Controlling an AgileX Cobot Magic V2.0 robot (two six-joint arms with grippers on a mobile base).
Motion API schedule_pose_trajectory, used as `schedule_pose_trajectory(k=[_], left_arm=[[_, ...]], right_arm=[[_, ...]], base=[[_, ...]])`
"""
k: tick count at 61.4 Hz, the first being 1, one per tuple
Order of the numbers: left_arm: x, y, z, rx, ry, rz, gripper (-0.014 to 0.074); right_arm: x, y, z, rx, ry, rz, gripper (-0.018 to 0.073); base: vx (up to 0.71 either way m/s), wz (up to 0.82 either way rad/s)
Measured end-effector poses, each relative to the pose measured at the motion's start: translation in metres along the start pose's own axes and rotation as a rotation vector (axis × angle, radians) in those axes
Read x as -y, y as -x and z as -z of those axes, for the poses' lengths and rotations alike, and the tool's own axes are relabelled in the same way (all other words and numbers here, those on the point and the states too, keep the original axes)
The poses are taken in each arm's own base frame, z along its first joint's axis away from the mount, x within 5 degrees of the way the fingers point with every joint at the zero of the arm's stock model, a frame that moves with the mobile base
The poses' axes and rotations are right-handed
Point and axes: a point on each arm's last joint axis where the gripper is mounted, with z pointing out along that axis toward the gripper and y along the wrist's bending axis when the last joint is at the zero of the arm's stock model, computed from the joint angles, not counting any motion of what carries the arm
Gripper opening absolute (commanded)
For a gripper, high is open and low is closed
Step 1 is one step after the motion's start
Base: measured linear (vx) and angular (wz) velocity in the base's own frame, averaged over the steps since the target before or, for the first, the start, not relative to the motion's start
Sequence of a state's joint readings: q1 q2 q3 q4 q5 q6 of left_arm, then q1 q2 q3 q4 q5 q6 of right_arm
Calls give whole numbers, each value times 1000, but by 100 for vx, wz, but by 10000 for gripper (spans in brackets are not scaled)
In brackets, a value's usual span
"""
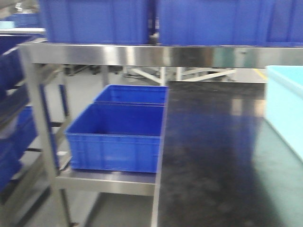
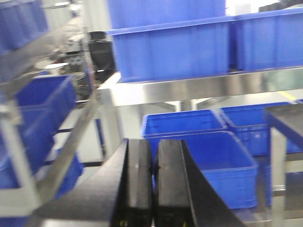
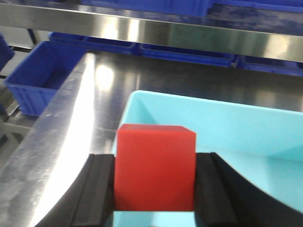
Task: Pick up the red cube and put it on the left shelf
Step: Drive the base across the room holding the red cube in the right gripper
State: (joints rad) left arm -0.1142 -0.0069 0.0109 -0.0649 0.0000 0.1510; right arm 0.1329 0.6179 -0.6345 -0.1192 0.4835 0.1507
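The red cube (image 3: 155, 179) is clamped between the black fingers (image 3: 100, 189) of my right gripper (image 3: 155, 158), held above the near-left corner of a light cyan bin (image 3: 227, 127). My left gripper (image 2: 155, 142) is shut and empty, raised in the air and facing steel racks. The left shelf (image 2: 71, 146), a tiered stainless-steel rack holding blue crates, slants along the left side; it also shows at the far left of the front view (image 1: 28, 182). Neither gripper shows in the front view.
A glossy black-topped table (image 1: 213, 151) fills the right of the front view, with the cyan bin (image 1: 284, 104) at its right edge. A steel rail (image 1: 118, 54) carries blue crates (image 1: 94, 21) overhead. Two open blue crates (image 1: 116, 137) sit on a low steel ledge left of the table.
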Motion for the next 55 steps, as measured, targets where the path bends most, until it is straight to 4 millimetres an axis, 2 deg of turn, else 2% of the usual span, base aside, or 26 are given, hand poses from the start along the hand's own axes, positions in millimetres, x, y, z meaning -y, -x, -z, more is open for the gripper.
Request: schedule_pose_trajectory(k=[33, 55], left_arm=[[0, 0, 0, 0, 0, 0, 106], [0, 0, 0, 0, 0, 0, 106]], right_arm=[[0, 0, 0, 0, 1, -1, 57], [0, 0, 0, 0, 1, -1, 57]], base=[[-16, 42], [-20, 62]])
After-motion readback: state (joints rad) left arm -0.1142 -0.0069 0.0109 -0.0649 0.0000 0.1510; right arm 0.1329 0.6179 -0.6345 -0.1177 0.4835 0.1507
